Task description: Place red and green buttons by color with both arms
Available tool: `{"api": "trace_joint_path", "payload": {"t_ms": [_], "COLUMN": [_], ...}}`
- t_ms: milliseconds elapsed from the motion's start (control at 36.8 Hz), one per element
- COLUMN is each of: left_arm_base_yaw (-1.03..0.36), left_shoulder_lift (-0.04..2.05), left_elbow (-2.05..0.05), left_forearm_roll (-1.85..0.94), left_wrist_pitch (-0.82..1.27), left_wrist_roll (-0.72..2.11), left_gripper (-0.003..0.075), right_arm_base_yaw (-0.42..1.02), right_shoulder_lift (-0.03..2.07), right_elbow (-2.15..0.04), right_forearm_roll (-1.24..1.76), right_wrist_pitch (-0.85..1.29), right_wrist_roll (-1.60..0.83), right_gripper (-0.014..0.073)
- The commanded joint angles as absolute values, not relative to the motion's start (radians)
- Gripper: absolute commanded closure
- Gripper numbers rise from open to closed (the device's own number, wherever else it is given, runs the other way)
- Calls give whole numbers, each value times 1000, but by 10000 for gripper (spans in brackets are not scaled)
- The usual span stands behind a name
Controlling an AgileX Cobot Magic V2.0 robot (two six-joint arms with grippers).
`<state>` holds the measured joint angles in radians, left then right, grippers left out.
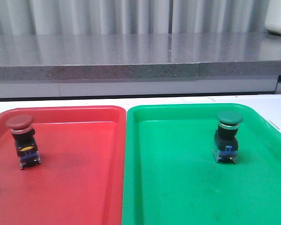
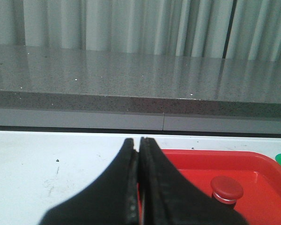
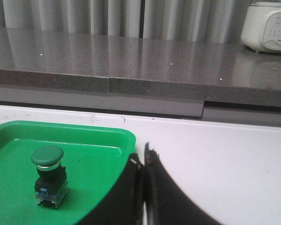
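Red button [image 1: 22, 140] stands in the red tray [image 1: 84, 187], green button [image 1: 228, 136] in the green tray [image 1: 178, 187]; both arms' fingers [image 2: 138, 187] [image 3: 143, 187] are closed, empty; sorting looks done, so keep clear.

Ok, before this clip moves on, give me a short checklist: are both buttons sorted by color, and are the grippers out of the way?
1. Red button inside the red tray: ok, standing upright near the tray's left side.
2. Green button inside the green tray: ok, upright.
3. Left gripper empty: ok, fingers closed together with nothing between them; the red button sits apart from them.
4. Right gripper empty: ok, fingers closed, green button apart from them.
5. Arms clear of the trays in the front view: ok, neither arm shows there.
6. Any button left outside the trays: cannot tell, only part of the table shows.
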<state>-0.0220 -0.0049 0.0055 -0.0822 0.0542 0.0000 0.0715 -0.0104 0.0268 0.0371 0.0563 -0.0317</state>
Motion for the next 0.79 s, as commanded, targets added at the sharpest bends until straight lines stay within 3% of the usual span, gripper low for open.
{"api": "trace_joint_path", "payload": {"t_ms": [0, 760], "left_arm_base_yaw": [-19, -19], "left_shoulder_lift": [-21, -21], "left_elbow": [28, 28], "left_forearm_roll": [-90, -90], "left_wrist_pitch": [-30, -30], "left_wrist_roll": [-8, -8], "left_gripper": [740, 740], "right_arm_base_yaw": [54, 27], "right_shoulder_lift": [-27, -27], "right_elbow": [20, 20], "right_forearm_roll": [45, 45], "right_wrist_pitch": [-32, -32], "right_wrist_roll": [-31, -31], "right_gripper": [664, 664]}}
